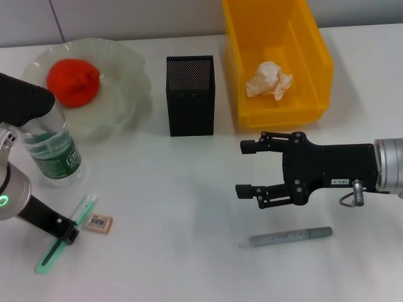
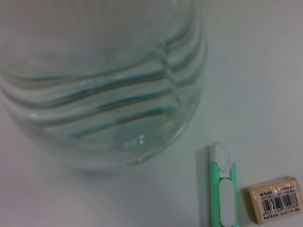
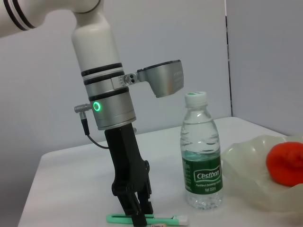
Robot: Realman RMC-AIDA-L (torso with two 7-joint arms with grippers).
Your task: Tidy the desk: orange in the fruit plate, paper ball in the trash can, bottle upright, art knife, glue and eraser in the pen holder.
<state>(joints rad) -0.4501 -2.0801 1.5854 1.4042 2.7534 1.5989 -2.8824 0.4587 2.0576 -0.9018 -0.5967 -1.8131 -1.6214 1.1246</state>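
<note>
The water bottle [image 3: 201,156] is clear ribbed plastic with a glossy green label. The fruit plate [image 1: 126,69] looks like frosted translucent plastic. The pen holder [image 1: 190,95] is matt black mesh. The trash bin [image 1: 315,60] is glossy yellow plastic, holding crumpled paper [image 1: 269,80].

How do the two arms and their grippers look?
Both grippers, left gripper and right gripper, are black with slim linkage fingers. Each wrist is a silver cylinder with a thin cable loop. The left arm is white above, with black bands, a green ring light and a silver camera bracket.
</note>
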